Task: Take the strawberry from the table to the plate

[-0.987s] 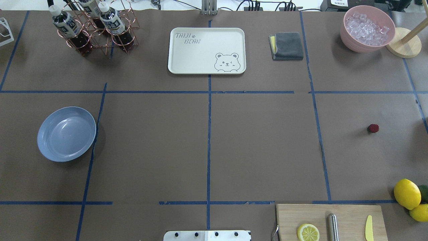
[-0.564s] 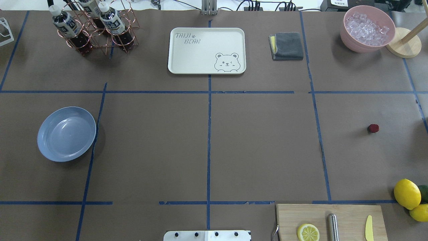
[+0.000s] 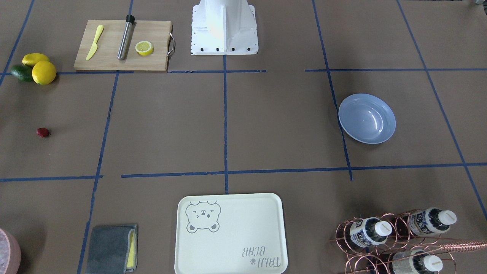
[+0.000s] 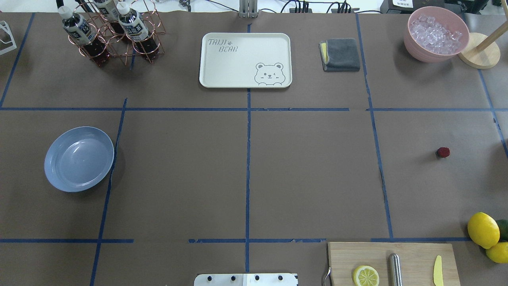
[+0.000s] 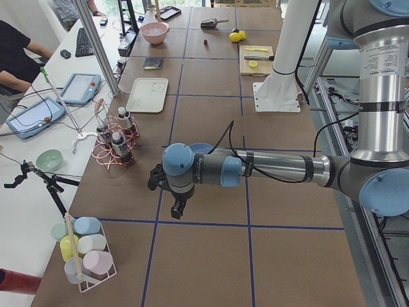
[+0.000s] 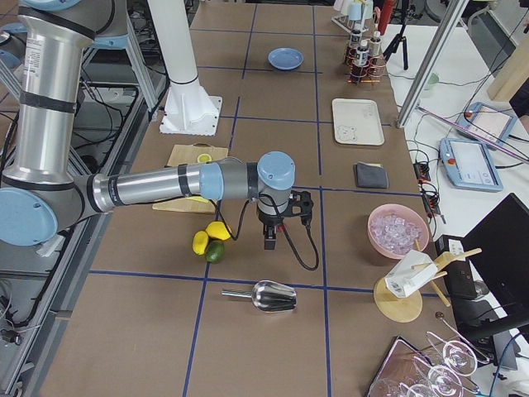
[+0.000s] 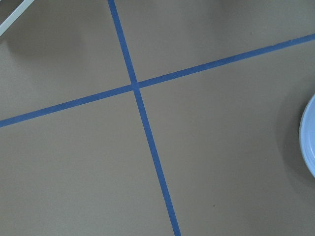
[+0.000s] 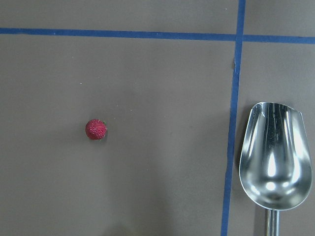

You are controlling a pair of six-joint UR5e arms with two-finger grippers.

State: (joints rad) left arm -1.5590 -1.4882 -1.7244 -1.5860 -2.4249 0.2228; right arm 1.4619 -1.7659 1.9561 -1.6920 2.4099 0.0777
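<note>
The strawberry is a tiny dark-red berry lying alone on the brown-paper table, far right in the overhead view. It also shows in the front view as the strawberry and in the right wrist view as the strawberry. The light-blue plate sits empty at the far left; the plate shows in the front view too. My right gripper hangs over the strawberry's area and my left gripper hangs beside the plate. Both show only in the side views, so I cannot tell their state.
A metal scoop lies right of the strawberry. Lemons and a cutting board sit at the near right. At the back stand a cream tray, a grey cloth, a pink ice bowl and a bottle rack.
</note>
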